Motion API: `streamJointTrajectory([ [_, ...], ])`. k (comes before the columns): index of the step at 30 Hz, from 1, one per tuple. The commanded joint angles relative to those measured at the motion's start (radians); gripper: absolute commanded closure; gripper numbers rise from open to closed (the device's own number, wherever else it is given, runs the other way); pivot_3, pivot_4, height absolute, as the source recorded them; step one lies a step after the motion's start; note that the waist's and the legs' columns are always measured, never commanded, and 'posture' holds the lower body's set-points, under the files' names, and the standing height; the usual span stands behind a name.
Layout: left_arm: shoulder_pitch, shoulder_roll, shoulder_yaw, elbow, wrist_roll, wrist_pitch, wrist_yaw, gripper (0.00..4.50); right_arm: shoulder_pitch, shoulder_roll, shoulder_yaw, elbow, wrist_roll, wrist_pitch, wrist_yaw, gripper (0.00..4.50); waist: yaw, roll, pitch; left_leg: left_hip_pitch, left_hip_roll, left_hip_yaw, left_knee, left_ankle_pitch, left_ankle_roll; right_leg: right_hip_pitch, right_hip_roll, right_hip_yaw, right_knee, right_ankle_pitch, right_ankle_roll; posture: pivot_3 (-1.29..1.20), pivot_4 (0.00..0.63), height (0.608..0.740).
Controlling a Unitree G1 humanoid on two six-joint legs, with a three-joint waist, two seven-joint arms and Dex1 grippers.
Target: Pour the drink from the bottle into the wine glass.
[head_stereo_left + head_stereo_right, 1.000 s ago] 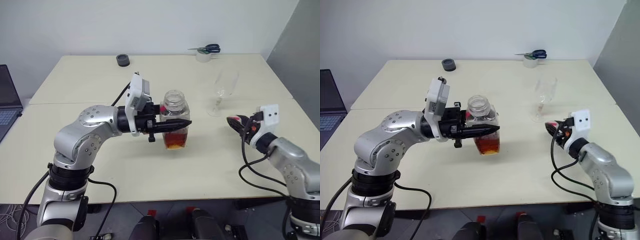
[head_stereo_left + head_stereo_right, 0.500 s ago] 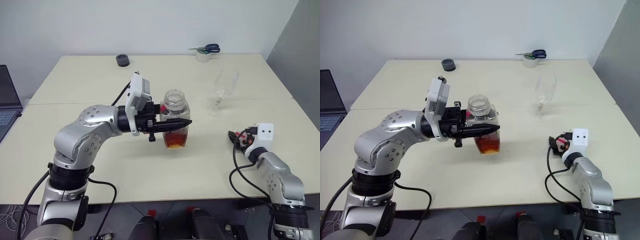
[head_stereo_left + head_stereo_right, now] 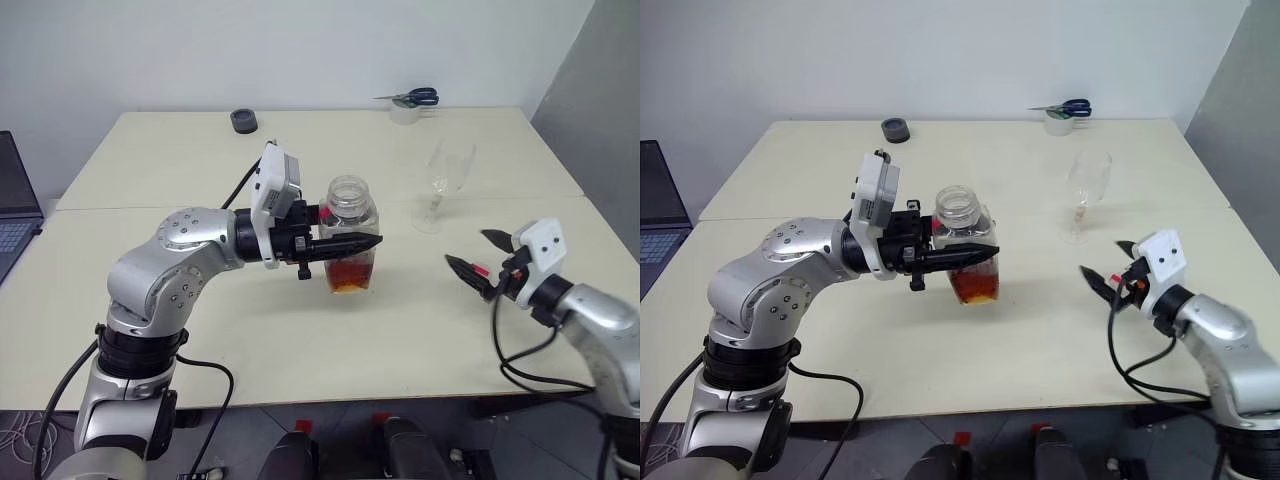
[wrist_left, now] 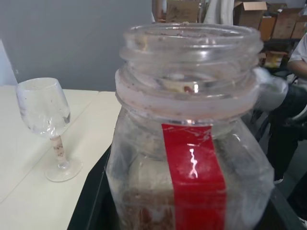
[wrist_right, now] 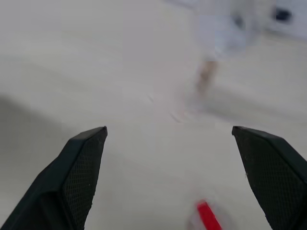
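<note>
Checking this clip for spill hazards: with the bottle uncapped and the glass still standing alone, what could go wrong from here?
1. The small clear squarish plastic bottle of reddish-amber drink, clamped in the left gripper, is open-topped; a quick tilt could slosh.
2. The clear stemmed wine glass stands unheld, well apart from the bottle; the pour may miss or tip it.
3. The right gripper, jaws wide, hovers near the glass and could knock its stem.
</note>
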Motion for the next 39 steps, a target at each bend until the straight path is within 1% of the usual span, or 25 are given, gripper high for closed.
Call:
streamJointTrajectory([
  [1, -0.035, 0.001, 0.027, 0.065, 0.067, -0.072, 0.033, 2.74, -0.170, -0.098, -0.075, -0.087, 0.281, 0.180, 0.074, 0.05, 0.001, 0.000, 0.000, 0.000, 0.000, 0.000, 0.000, 0.000, 0.000, 0.000, 0.000, 0.000, 0.000, 0.000, 0.000, 0.00, 0.150, 0.740],
  [3, -0.061, -0.010, 0.023, 0.151, 0.143, -0.125, 0.078, 2.74, -0.302, -0.118, -0.055, -0.075, 0.365, 0.241, 0.067, 0.05, 0.001, 0.000, 0.001, 0.001, 0.000, 0.000, 0.001, 0.000, 0.000, 0.001, 0.000, 0.000, 0.000, 0.000, 0.000, 0.00, 0.150, 0.740],
  [6, -0.093, -0.025, 0.014, 0.264, 0.274, -0.219, 0.169, 2.74, -0.416, -0.087, -0.013, -0.050, 0.427, 0.287, 0.041, 0.05, 0.005, -0.002, 0.000, 0.000, 0.000, -0.004, 0.000, 0.000, 0.001, 0.002, 0.000, -0.002, -0.001, 0.000, 0.000, 0.00, 0.150, 0.740],
  [8, -0.100, -0.033, 0.015, 0.302, 0.318, -0.251, 0.202, 2.74, -0.448, -0.073, 0.002, -0.046, 0.445, 0.302, 0.031, 0.05, 0.007, -0.002, 0.000, -0.001, 0.000, -0.004, 0.000, 0.001, 0.001, 0.001, -0.001, -0.002, -0.002, 0.000, -0.001, 0.00, 0.150, 0.740],
  [12, -0.109, -0.069, 0.068, 0.376, 0.396, -0.252, 0.380, 2.74, -0.523, -0.017, 0.074, -0.020, 0.416, 0.286, 0.024, 0.05, 0.008, -0.002, 0.000, -0.004, -0.003, -0.002, 0.000, 0.001, 0.001, -0.002, -0.005, -0.002, -0.004, 0.000, 0.000, 0.00, 0.150, 0.740],
  [14, -0.108, -0.083, 0.074, 0.394, 0.437, -0.271, 0.441, 2.74, -0.539, -0.001, 0.092, -0.008, 0.404, 0.279, 0.028, 0.05, 0.008, -0.002, 0.000, -0.005, -0.003, -0.002, 0.000, 0.001, 0.001, -0.002, -0.006, -0.002, -0.004, 0.000, 0.000, 0.00, 0.150, 0.740],
  [15, -0.105, -0.098, 0.083, 0.404, 0.453, -0.279, 0.479, 2.74, -0.543, 0.008, 0.102, -0.003, 0.395, 0.272, 0.031, 0.05, 0.009, -0.003, 0.000, -0.005, -0.003, -0.002, 0.000, 0.001, 0.001, -0.003, -0.006, -0.002, -0.004, 0.000, 0.000, 0.00, 0.150, 0.740],
  [18, -0.077, -0.163, 0.149, 0.439, 0.501, -0.299, 0.666, 2.74, -0.562, 0.043, 0.149, 0.014, 0.352, 0.245, 0.040, 0.05, 0.011, -0.003, 0.000, -0.005, -0.003, -0.003, 0.000, 0.001, 0.001, -0.003, -0.006, -0.002, -0.004, 0.000, 0.000, 0.00, 0.150, 0.740],
  [21, -0.049, -0.206, 0.199, 0.454, 0.515, -0.325, 0.754, 2.74, -0.569, 0.064, 0.170, 0.020, 0.324, 0.225, 0.054, 0.05, 0.010, -0.003, 0.000, -0.005, -0.003, -0.002, 0.000, 0.001, 0.001, -0.003, -0.006, -0.002, -0.003, 0.000, 0.000, 0.00, 0.150, 0.740],
  [29, 0.025, -0.207, 0.217, 0.563, 0.613, -0.454, 0.867, 2.74, -0.614, 0.134, 0.204, 0.047, 0.290, 0.206, 0.064, 0.05, 0.010, -0.003, 0.000, -0.005, -0.004, -0.002, 0.000, 0.001, 0.000, -0.004, -0.006, -0.002, -0.002, 0.000, 0.000, 0.00, 0.150, 0.740],
  [39, 0.052, -0.217, 0.244, 0.663, 0.581, -0.574, 0.828, 2.74, -0.619, 0.174, 0.210, 0.057, 0.259, 0.201, 0.052, 0.05, 0.009, -0.003, 0.000, -0.005, -0.004, -0.003, 0.000, 0.001, 0.000, -0.004, -0.007, -0.002, -0.001, 0.000, 0.000, 0.00, 0.150, 0.740],
])
